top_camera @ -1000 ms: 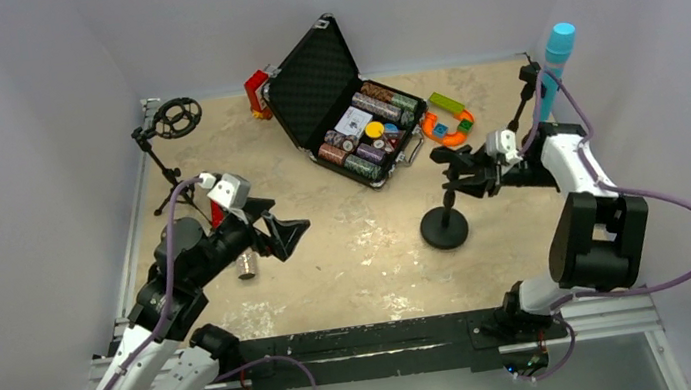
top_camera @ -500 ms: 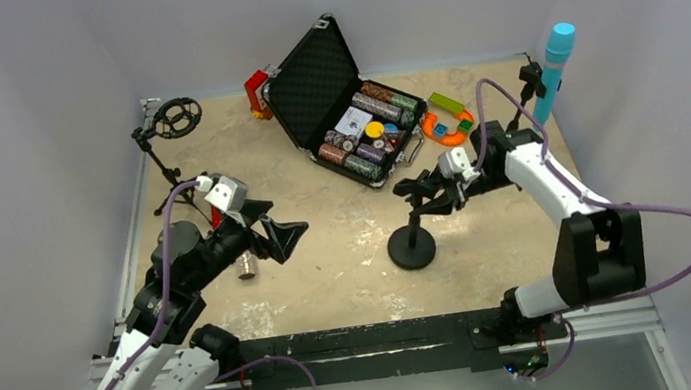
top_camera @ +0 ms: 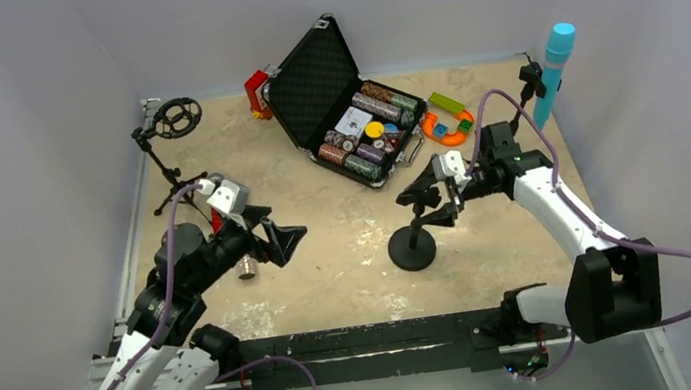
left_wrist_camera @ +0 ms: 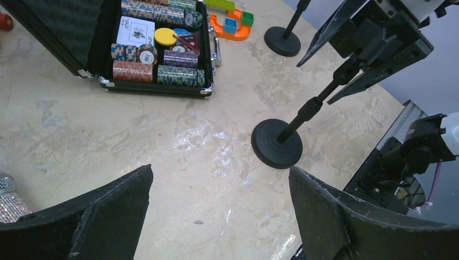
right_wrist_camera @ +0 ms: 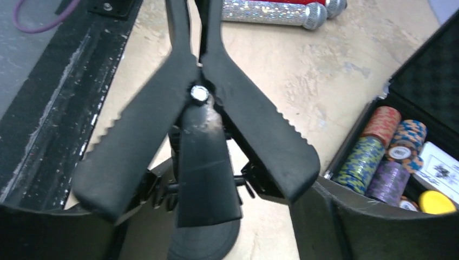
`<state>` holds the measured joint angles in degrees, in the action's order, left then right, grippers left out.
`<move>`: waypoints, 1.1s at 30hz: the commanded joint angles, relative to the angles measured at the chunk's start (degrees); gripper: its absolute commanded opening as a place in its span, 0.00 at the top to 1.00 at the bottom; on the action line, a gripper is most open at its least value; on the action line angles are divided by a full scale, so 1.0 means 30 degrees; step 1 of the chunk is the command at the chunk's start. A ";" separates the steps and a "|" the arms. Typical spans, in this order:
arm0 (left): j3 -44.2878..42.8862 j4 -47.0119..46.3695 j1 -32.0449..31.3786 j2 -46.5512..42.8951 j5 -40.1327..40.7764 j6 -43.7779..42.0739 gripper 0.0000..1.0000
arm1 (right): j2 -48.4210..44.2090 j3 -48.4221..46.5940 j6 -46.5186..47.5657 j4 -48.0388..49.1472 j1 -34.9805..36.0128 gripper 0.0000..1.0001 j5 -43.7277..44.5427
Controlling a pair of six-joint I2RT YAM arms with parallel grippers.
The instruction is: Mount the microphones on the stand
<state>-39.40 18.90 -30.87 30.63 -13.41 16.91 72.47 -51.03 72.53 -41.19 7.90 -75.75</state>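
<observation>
Stand (top_camera: 413, 247) clip sits between parted fingers of right gripper (top_camera: 421, 203); left gripper (top_camera: 293, 240), fingers apart and empty, should next grasp silver microphone (right_wrist_camera: 265, 12).

Black round-base mic stand (top_camera: 413, 247) sits mid-table, in front of open black chip-filled case (top_camera: 312, 83). Glittery silver microphone (top_camera: 248, 265) lies well left of it. Light blue microphone (top_camera: 559, 46) stands in far-right corner.

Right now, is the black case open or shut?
Open. The case has its lid raised, and poker chips are visible inside.
</observation>
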 commanded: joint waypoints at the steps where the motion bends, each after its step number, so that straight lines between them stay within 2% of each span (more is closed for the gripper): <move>1: 0.0464 0.0053 0.0029 -0.0015 0.0635 0.0209 0.01 | -0.1457 0.0330 -0.1704 0.0949 -0.1103 0.24 0.0434; 5: 0.0648 0.0362 0.0016 0.0285 0.1289 0.0450 0.01 | -0.2098 0.0359 -0.0916 -0.0118 -0.2319 0.14 0.0883; 11: 0.0486 0.1683 0.0036 0.1506 0.2978 0.0841 0.01 | -0.2487 0.0173 0.2681 -0.4253 -0.4934 0.09 0.2011; 14: 0.0354 0.2391 0.0023 0.2298 0.4147 0.0854 0.01 | -0.3166 0.0218 0.2653 -0.5233 -0.6173 0.08 0.2640; 17: 0.0095 0.3071 0.0041 0.3358 0.5781 0.0981 0.01 | -0.4543 0.0443 0.0859 -0.4519 -0.6514 0.07 0.3973; 23: -0.0857 0.3835 0.0046 0.5844 0.7921 0.1319 0.01 | -0.7861 0.1032 -0.6265 -0.1208 -0.6527 0.05 0.6265; 28: -0.2087 0.4118 0.0422 0.8323 0.9319 0.1315 0.01 | -0.8767 0.0214 -0.9398 -0.1452 -0.6530 0.04 0.5521; 33: -0.3140 0.4525 0.1285 1.0994 1.0096 0.1296 0.02 | -1.0049 0.0837 -1.1846 0.0108 -0.6573 0.03 0.5154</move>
<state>-45.23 31.44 -28.82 59.55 12.88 20.27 45.25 -48.27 46.06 -45.69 -11.55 -59.31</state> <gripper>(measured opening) 0.989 0.963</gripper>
